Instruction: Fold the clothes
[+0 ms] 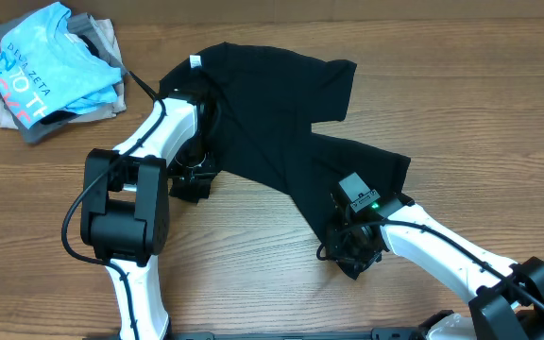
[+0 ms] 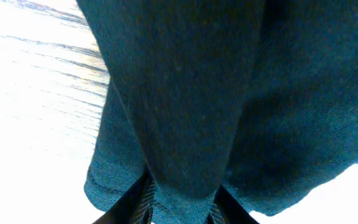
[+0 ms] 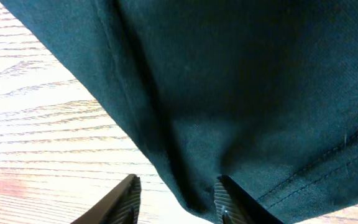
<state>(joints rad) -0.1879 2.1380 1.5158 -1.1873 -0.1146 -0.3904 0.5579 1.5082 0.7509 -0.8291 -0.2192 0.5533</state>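
Note:
The black garment lies spread and rumpled across the middle of the wooden table, with its small white label at the far left edge. My left gripper is at the garment's left edge. In the left wrist view a fold of the dark fabric fills the gap between its fingers. My right gripper is at the garment's near corner. In the right wrist view it is open, with the hemmed fabric edge against its right finger and bare table by its left finger.
A light blue tee with lettering lies on top of grey and beige garments at the table's far left corner. Bare wood table shows at the front and on the right.

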